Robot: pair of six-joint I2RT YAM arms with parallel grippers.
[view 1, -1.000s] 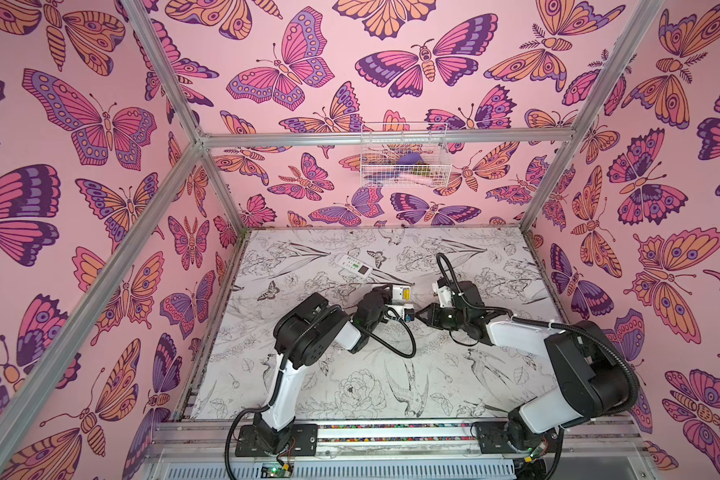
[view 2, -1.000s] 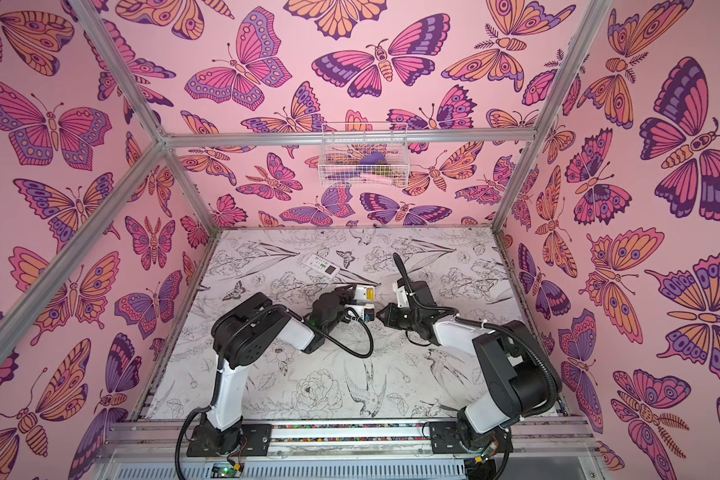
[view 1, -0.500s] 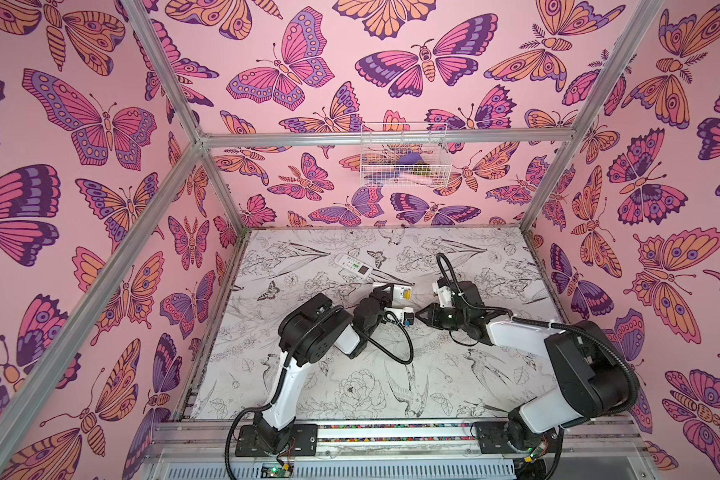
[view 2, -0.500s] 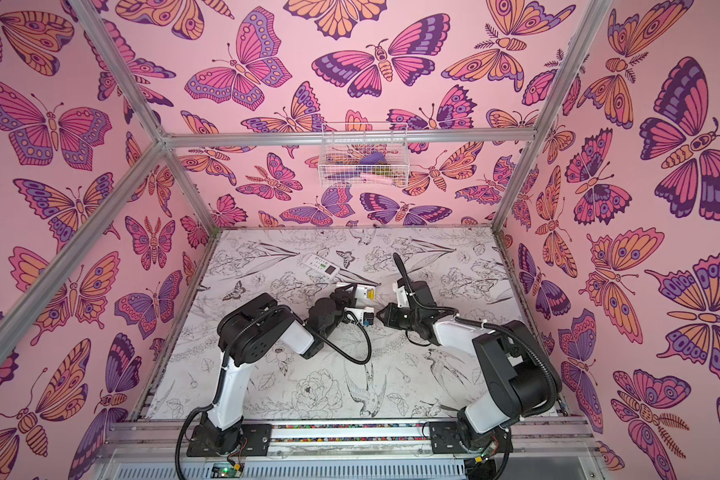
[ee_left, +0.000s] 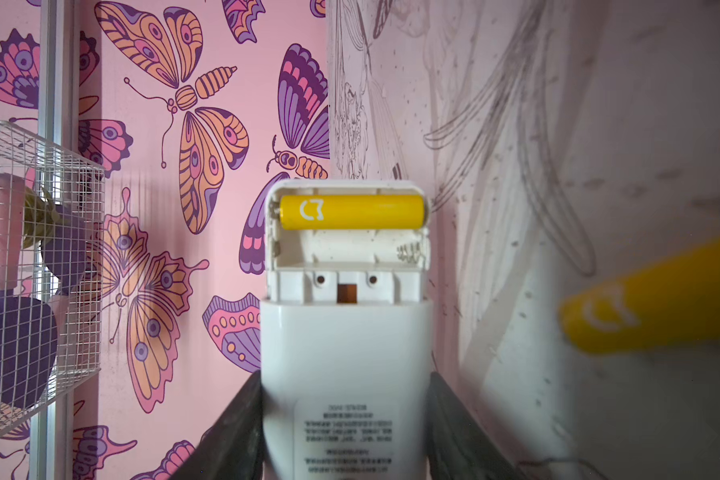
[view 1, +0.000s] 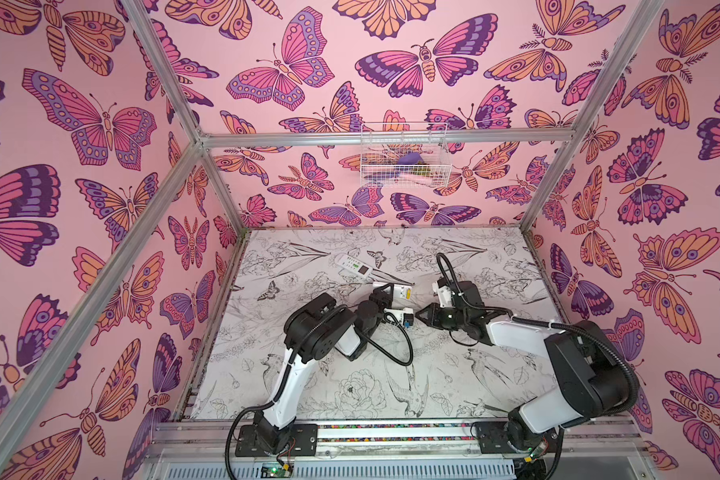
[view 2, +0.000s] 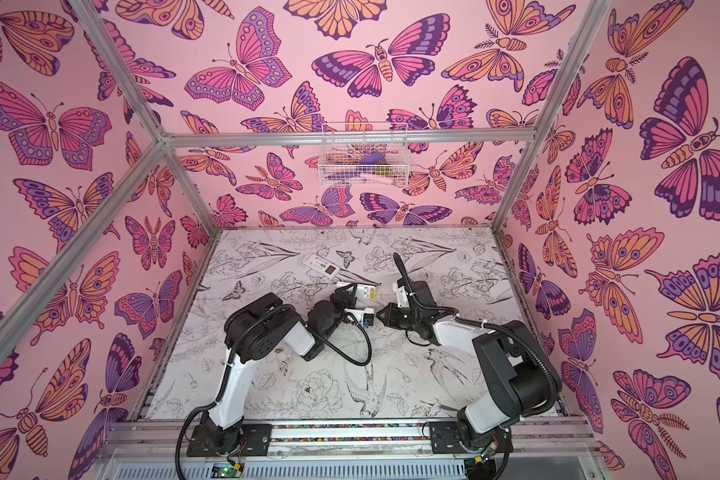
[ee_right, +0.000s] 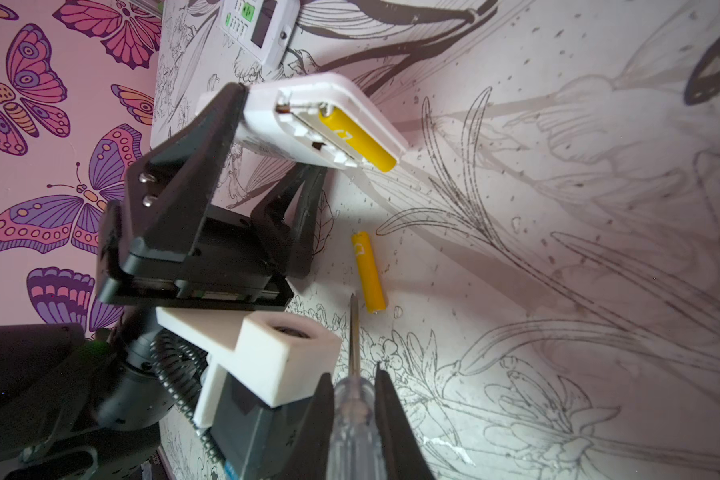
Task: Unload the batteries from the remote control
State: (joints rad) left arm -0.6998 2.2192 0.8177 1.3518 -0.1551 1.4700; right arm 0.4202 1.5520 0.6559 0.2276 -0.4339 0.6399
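Yellow battery (ee_right: pixel 368 272) lies loose beside my left gripper (ee_left: pixel 344 390), which clamps the opened remote (ee_left: pixel 344 345); right gripper (ee_right: pixel 353 372) pinches a screwdriver (ee_right: pixel 352 419).

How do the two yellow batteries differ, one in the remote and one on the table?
The seated battery sits in the open compartment of the remote, which the left gripper clamps; the loose battery lies bare on the table. The seated battery has an empty slot beside it; the loose battery lies near the screwdriver's tip. Both are yellow with a white mark.
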